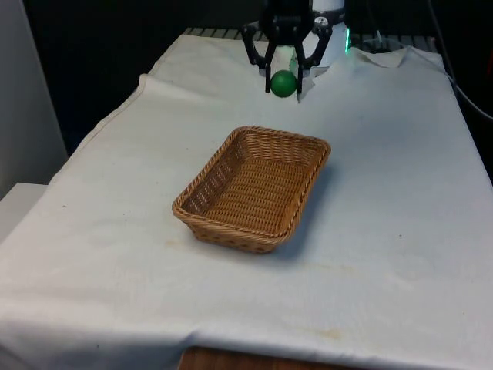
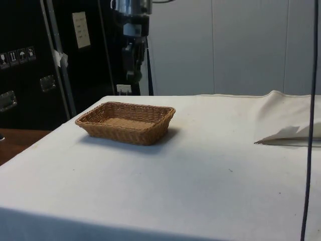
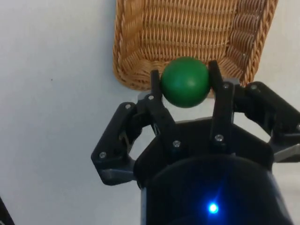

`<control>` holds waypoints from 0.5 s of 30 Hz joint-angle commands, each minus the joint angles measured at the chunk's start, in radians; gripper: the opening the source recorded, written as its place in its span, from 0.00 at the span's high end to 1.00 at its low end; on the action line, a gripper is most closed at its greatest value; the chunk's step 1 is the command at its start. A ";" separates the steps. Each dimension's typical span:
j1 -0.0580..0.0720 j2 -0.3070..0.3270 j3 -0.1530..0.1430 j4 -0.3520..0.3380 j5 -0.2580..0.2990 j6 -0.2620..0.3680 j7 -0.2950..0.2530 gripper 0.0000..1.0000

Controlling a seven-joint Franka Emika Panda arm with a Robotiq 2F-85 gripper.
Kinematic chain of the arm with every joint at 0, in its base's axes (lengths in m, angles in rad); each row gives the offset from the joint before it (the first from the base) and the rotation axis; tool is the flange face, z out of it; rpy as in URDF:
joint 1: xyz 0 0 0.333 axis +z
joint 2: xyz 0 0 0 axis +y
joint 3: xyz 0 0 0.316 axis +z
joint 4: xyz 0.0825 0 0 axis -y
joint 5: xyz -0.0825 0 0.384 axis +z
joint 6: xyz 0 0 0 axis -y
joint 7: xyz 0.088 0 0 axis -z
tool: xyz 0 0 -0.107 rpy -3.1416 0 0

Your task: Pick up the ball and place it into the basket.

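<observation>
Front view, nearest item first: white cloth (image 1: 385,270) lay over the table, bare at the near edge. Next item: one wicker basket (image 1: 262,240), rectangular, open side up, resting flat on the cloth near the table's middle, with nothing seen inside it. Farthest item: black gripper (image 1: 283,83), raised above the basket's far end, fingers closed on a green ball (image 1: 283,82). Wrist view confirmed the hold: ball (image 3: 185,82) was pinched between the two fingertips (image 3: 155,84) at about its widest part, with the basket lying below it. Side view placed the gripper (image 2: 133,75) well above the basket (image 2: 125,131), near its far end. Step in hand, as judged: carrying the ball over the basket. Handling notes: the ball appeared over the basket but near its far end, so travel should continue towards the basket's centre before any release. Height should be kept until the middle is reached, then reduced, since a round ball dropped from high would likely bounce or roll out over the low wall. The fingers should open only when the ball hangs low over the middle, and the grip should not slacken during travel.
</observation>
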 commanded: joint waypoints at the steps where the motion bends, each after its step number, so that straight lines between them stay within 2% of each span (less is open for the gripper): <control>1: -0.008 0.025 0.004 0.024 0.035 -0.013 -0.028 1.00; 2: -0.001 0.013 -0.001 0.011 0.010 0.000 -0.007 1.00; 3: -0.009 0.037 0.003 0.034 0.043 -0.013 -0.035 1.00; 9: -0.020 0.133 -0.006 0.111 0.117 -0.014 -0.094 1.00; 10: -0.008 0.124 -0.016 0.098 0.096 -0.001 -0.076 1.00; 11: -0.022 0.147 -0.007 0.121 0.129 -0.013 -0.103 1.00; 15: -0.028 0.220 -0.015 0.173 0.197 -0.011 -0.154 1.00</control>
